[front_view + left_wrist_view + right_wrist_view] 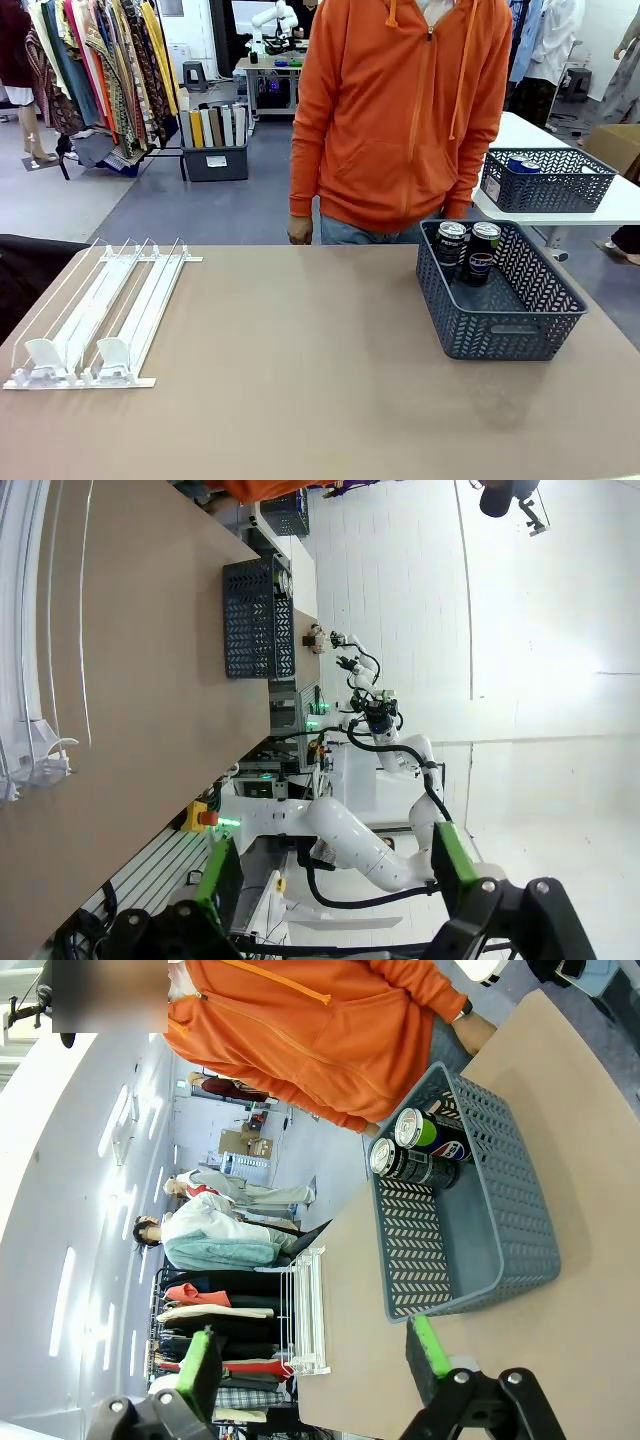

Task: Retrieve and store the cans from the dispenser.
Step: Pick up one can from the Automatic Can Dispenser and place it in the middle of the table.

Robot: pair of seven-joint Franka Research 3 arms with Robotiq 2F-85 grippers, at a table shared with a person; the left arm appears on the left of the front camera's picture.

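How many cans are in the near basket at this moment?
2. One can with a black body stands at the basket's far left corner; the other can stands beside it, to its right. The dispenser holds none.

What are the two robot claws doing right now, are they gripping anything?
Left gripper: open, holding nothing.
Right gripper: open, holding nothing.

A grey floor (200, 205) runs back to a clothes rack (100, 70) and a white side table (620, 205).
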